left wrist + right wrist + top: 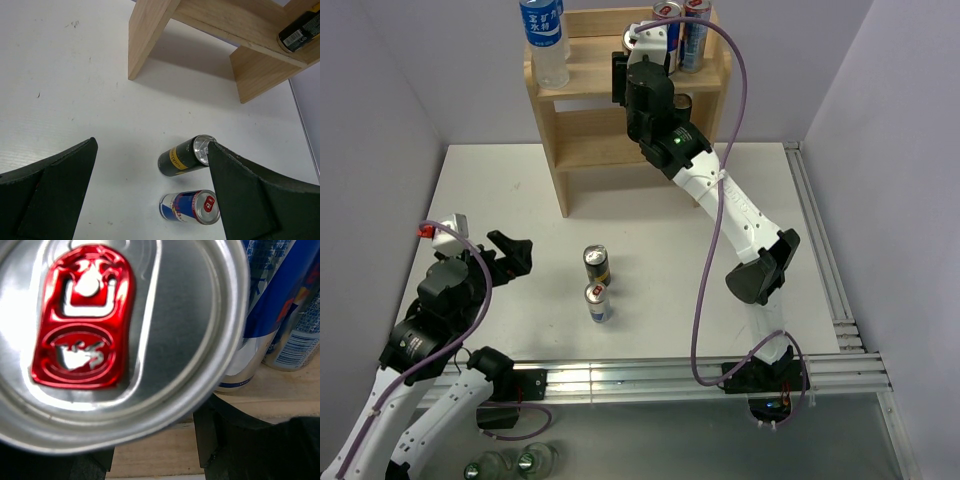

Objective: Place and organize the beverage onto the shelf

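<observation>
The shelf (550, 130) is a small rack of pale, bare wood with two tiers and solid side panels, standing at the far edge of the counter (660, 300) against the wall. On its top tier a clear water bottle (545, 40) with a blue label stands at the left, and two blue-and-silver cans (692, 28) stand close together at the right. A dark can (300, 32) stands on the lower tier. My right gripper (638, 50) reaches onto the top tier and appears to be pinching a red-tabbed can (115, 340), though its lid hides most of the fingers. My left gripper (510, 255) hangs spread wide over the counter, near a black-and-yellow can (185, 156) and a blue can (190, 207), both upright.
</observation>
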You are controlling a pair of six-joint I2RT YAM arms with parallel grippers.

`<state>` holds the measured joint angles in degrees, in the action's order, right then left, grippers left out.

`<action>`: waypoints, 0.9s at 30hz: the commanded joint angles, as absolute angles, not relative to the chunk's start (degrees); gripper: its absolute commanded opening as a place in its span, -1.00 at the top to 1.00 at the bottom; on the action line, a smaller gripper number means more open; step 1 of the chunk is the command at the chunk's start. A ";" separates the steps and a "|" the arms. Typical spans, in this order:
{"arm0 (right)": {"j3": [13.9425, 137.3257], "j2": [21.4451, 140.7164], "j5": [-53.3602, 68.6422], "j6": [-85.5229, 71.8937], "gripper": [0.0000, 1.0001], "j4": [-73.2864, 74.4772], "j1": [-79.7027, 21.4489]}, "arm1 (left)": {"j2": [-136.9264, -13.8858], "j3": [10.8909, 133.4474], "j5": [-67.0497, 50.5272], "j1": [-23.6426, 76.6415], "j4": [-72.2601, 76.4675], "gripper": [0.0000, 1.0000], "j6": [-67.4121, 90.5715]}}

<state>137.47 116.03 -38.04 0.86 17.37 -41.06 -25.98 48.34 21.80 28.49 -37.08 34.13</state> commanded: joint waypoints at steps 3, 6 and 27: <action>136.85 116.37 -37.53 0.09 0.61 14.50 -40.69 | -25.66 47.64 22.24 28.65 -34.89 -0.99 34.28; 136.84 116.63 -37.44 -1.41 0.39 14.41 -40.78 | -25.66 47.46 22.59 28.56 -34.89 -0.99 34.28; 139.22 119.97 -36.91 -1.32 -0.54 13.71 -39.73 | -26.46 45.97 22.50 28.65 -33.66 -0.99 33.49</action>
